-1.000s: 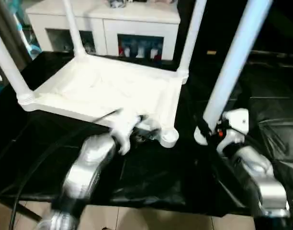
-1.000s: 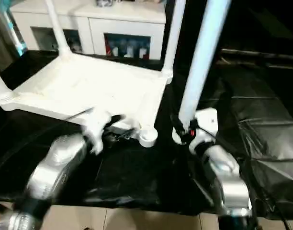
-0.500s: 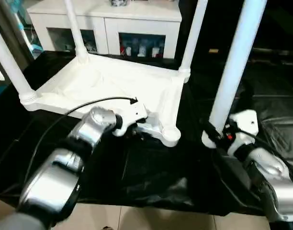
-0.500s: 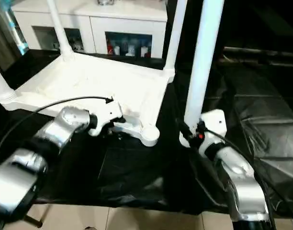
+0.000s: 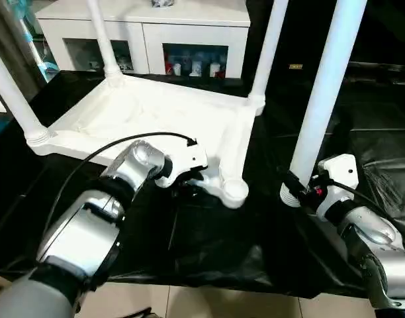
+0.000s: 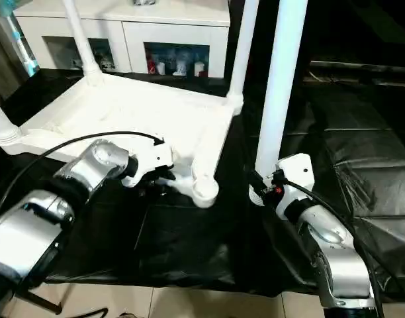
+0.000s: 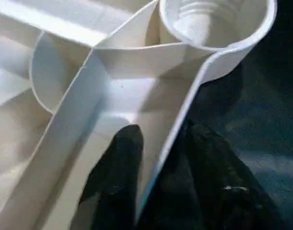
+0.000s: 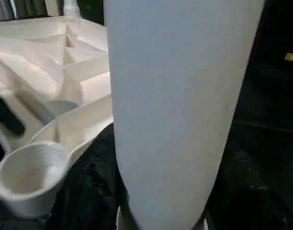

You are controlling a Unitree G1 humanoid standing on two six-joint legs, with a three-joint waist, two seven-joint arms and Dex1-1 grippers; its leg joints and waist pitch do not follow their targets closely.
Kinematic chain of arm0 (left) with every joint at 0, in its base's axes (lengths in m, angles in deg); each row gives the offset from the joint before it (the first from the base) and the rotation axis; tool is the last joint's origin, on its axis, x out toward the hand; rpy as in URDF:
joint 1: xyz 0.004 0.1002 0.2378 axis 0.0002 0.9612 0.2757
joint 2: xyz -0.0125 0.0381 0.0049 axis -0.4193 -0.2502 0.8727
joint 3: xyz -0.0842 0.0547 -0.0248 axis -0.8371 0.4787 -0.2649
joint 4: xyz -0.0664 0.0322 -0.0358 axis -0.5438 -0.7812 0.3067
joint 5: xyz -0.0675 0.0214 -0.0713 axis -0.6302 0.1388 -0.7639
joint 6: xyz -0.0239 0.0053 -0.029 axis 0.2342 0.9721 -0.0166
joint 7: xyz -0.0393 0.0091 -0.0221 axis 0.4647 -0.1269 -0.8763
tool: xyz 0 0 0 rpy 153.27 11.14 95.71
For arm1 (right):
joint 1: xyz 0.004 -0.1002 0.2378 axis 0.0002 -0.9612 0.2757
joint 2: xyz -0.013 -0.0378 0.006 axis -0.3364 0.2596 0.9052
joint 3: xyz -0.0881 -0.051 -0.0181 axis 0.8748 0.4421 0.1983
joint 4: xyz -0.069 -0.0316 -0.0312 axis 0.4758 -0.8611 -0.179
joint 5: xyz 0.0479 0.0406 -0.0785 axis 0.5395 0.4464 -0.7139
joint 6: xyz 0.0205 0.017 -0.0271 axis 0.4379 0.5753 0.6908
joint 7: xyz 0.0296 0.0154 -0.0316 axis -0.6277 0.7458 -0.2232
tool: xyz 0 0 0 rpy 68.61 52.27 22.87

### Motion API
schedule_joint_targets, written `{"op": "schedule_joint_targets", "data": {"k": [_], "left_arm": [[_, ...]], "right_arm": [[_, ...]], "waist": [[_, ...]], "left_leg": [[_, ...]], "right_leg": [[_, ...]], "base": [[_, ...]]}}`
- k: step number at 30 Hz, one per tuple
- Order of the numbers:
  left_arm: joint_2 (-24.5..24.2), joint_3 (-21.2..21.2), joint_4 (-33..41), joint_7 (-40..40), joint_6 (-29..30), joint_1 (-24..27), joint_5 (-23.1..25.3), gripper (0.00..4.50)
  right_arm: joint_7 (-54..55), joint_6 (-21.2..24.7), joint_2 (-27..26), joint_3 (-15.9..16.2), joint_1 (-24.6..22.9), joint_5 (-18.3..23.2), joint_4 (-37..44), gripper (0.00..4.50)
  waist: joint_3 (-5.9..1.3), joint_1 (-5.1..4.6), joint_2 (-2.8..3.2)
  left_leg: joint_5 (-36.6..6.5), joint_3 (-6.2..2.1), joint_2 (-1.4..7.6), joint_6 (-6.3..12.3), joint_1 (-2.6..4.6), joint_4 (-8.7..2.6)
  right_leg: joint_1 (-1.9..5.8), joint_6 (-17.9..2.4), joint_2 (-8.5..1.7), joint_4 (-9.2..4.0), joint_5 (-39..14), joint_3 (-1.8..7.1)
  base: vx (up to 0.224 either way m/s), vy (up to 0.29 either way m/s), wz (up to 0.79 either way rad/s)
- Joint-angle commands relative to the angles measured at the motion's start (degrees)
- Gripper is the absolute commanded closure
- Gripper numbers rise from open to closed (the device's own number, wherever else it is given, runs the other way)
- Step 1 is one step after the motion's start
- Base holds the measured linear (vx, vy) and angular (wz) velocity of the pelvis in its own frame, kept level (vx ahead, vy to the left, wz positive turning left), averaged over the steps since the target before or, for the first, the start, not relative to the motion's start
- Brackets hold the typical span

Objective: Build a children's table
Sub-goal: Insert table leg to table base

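- Left gripper [image 7: 158,191], two black fingers clamped on the near side wall of the upturned table top [image 5: 156,112], one finger inside the rim, one outside, close to the empty corner socket [image 5: 234,191].
- Right gripper [image 5: 296,187], closed around the thick lower end of the fourth leg [image 5: 325,93], held upright just beside the empty socket, not yet over it; base of the leg near the black cover, well below socket height by the look of it.
- Children's table, lying upside down on a black-covered surface [image 5: 209,245], underside ribs facing up.
- Three legs already standing in their sockets: near-left leg [image 5: 14,93], far-left leg [image 5: 102,40], far-right leg [image 5: 267,50].
- Near-right socket open, with threads visible inside in the left wrist view.
- Judged progress: roughly three quarters done; remaining work likely lifting the fourth leg over the socket, seating it, screwing it home, then turning the table upright.
- White cabinet [image 5: 149,30] with glass-fronted compartments behind the work, apart from the table.
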Motion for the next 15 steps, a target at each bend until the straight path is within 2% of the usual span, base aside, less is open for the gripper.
{"op": "schedule_joint_targets", "data": {"k": [1,3,7,8,9,10,12,13,14,15], "left_arm": [[0.5,1.6,-0.7,-2.2,1.6,-0.1,1.8,2.95],[0.6,1.8,-0.5,-2.7,2.0,-0.2,1.9,3.13],[1.1,1.6,2.8,-4.7,6.9,1.2,1.6,3.52],[1.0,1.1,4.9,-3.9,9.3,2.6,1.1,3.53],[1.0,1.1,4.9,-3.9,9.3,2.6,1.1,3.52],[1.0,0.9,5.8,-3.5,10.2,3.2,0.8,3.57],[1.0,0.2,7.8,-2.1,11.4,4.9,0.3,3.69],[1.2,-2.7,12.4,2.0,14.7,9.0,-2.0,3.82],[1.2,-2.7,12.4,2.0,14.7,9.0,-2.0,3.82],[1.5,-4.9,15.4,4.8,17.5,11.4,-3.5,3.82]], "right_arm": [[0.2,0.2,0.7,-0.4,0.8,-0.1,0.2,2.59],[0.2,0.1,0.7,-0.3,1.0,-0.1,-0.1,2.59],[0.4,-1.1,0.3,0.5,1.8,-0.9,-1.8,2.59],[0.5,-1.4,0.0,0.7,2.0,-1.1,-2.2,2.59],[0.5,-1.4,0.0,0.7,2.0,-1.1,-2.2,2.59],[0.5,-1.5,-0.1,0.7,2.1,-1.1,-2.4,2.59],[0.6,-1.6,-0.5,0.7,2.2,-0.9,-2.5,2.59],[1.1,-1.3,-1.6,0.3,2.2,0.0,-2.6,2.59],[1.1,-1.3,-1.6,0.3,2.2,0.0,-2.6,2.59],[1.4,-0.9,-2.4,-0.1,2.1,0.8,-2.6,2.59]], "waist": [[-3.93,0.08,-0.15],[-4.0,0.24,-0.18],[-4.03,0.48,-0.14],[-4.01,0.44,-0.11],[-3.99,0.59,0.05],[-4.0,0.54,-0.12],[-4.0,0.57,0.03],[-4.05,0.56,0.16],[-3.91,0.48,0.03],[-3.94,0.51,-0.05]], "left_leg": [[-11.0,-0.29,2.05,4.23,1.69,-4.19],[-11.1,-0.26,2.05,4.27,1.72,-4.15],[-10.5,-0.27,2.06,4.47,1.63,-4.16],[-10.5,-0.32,2.17,4.51,1.61,-4.23],[-10.6,-0.35,2.18,4.53,1.62,-4.27],[-10.5,-0.28,2.11,4.82,1.56,-4.18],[-10.3,-0.31,2.12,5.1,1.44,-4.21],[-10.5,-0.32,2.11,5.26,1.4,-4.24],[-10.8,-0.26,1.99,5.79,1.27,-4.23],[-11.4,-0.21,1.95,5.74,1.4,-4.23]], "right_leg": [[3.04,-18.1,-2.21,-3.44,0.3,0.86],[3.07,-18.3,-2.27,-3.49,-0.3,0.87],[3.08,-18.7,-2.28,-3.4,0.3,0.82],[3.11,-19.0,-2.32,-3.29,0.6,0.78],[3.14,-19.1,-2.35,-3.3,0.6,0.74],[3.11,-19.1,-2.3,-3.39,0.7,0.79],[3.22,-19.2,-2.31,-3.32,1.2,0.75],[3.35,-19.2,-2.32,-3.3,1.0,0.69],[3.24,-19.1,-2.31,-3.56,-0.1,0.67],[3.13,-18.7,-2.28,-3.72,-1.8,0.66]], "base": [[0.0,0.0,0.0],[0.0,0.0,0.0],[0.0,0.0,0.0],[0.0,0.0,0.0],[0.0,0.0,0.0],[0.0,0.0,0.0],[0.0,0.0,0.0],[0.0,0.0,0.0],[0.0,0.0,0.0],[0.0,0.0,0.0]]}}
